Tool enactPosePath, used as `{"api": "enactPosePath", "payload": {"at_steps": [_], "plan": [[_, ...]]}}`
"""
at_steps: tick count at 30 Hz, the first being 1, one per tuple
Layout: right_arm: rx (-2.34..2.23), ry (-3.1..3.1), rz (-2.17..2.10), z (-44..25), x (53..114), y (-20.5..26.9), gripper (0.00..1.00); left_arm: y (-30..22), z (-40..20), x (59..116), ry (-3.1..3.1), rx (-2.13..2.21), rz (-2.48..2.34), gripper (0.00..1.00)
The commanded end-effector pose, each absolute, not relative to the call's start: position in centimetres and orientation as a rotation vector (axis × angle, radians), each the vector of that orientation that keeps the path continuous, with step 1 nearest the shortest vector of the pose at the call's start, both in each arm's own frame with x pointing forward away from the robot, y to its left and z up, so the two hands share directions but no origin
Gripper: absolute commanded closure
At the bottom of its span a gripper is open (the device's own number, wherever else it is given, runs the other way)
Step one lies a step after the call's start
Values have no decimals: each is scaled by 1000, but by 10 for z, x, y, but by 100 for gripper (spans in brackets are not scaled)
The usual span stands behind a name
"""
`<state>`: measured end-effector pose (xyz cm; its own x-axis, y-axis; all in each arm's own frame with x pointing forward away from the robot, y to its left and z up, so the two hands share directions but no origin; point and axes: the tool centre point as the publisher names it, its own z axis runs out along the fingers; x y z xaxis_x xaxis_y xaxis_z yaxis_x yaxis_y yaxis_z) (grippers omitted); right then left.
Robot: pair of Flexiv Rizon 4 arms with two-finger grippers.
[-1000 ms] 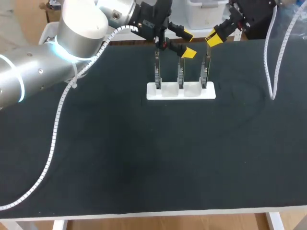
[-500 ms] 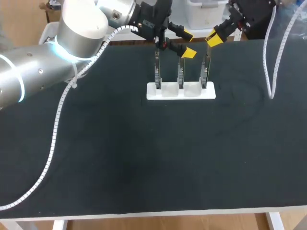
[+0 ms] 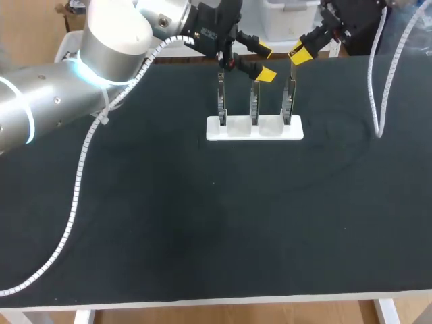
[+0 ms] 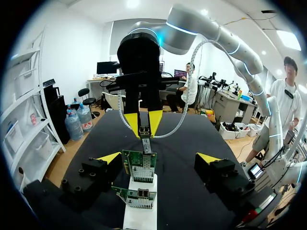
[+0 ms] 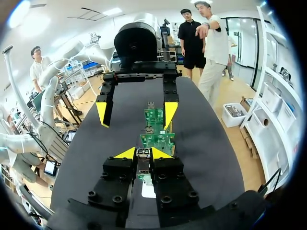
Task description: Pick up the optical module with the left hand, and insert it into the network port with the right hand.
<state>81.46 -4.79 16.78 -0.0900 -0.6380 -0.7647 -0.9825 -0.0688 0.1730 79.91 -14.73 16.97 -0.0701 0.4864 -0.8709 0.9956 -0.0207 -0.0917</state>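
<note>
Three green circuit boards stand in a row: the left-end board (image 3: 221, 101), the middle board (image 3: 254, 104) and the right-end board (image 3: 289, 101). One white holder (image 3: 270, 129) carries all three. There is one optical module (image 5: 143, 158). Two arms show, the left arm (image 3: 40, 108) and the right arm (image 4: 201, 28), with two grippers: the left gripper (image 3: 264, 61) and the right gripper (image 3: 298, 53). Each has two yellow fingertips (image 3: 263, 48) — four altogether. Two white spiral sleeves hang, the left cable sleeve (image 3: 81, 169) and the right cable sleeve (image 3: 378, 88) — one per arm. One black-topped table (image 3: 202, 223) lies under everything.
</note>
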Motion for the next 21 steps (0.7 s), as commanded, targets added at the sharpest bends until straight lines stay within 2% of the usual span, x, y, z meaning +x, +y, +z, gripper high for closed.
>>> {"api": "enactPosePath", "payload": {"at_steps": [1,21], "plan": [[-1739,1759,1014,167,817,-48,100,-147,170,800,1624,1572,-1021,0],[-1742,1760,1022,164,818,-47,100,-147,170,800,1624,1572,-1021,0]]}}
